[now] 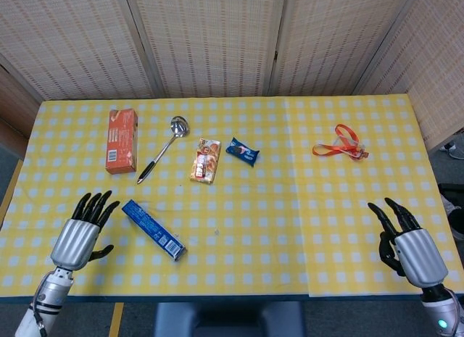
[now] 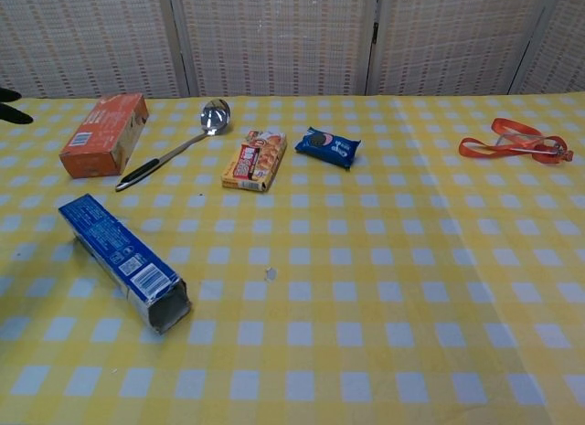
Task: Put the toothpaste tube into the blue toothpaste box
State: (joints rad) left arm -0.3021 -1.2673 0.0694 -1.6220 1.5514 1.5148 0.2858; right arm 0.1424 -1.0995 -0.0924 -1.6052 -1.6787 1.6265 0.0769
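Note:
The blue toothpaste box (image 1: 153,229) lies flat on the yellow checked table, at the front left. In the chest view the blue toothpaste box (image 2: 123,260) shows its open end toward the front right, dark inside. No toothpaste tube shows on the table. My left hand (image 1: 80,233) hovers left of the box with its fingers spread, holding nothing; only its fingertips (image 2: 11,106) show at the chest view's left edge. My right hand (image 1: 407,246) is at the front right corner, fingers apart and empty.
An orange box (image 1: 121,140), a metal ladle (image 1: 164,147), a snack box (image 1: 206,161) and a blue biscuit pack (image 1: 242,151) lie across the back left. An orange lanyard (image 1: 339,143) lies at the back right. A woven screen stands behind the table.

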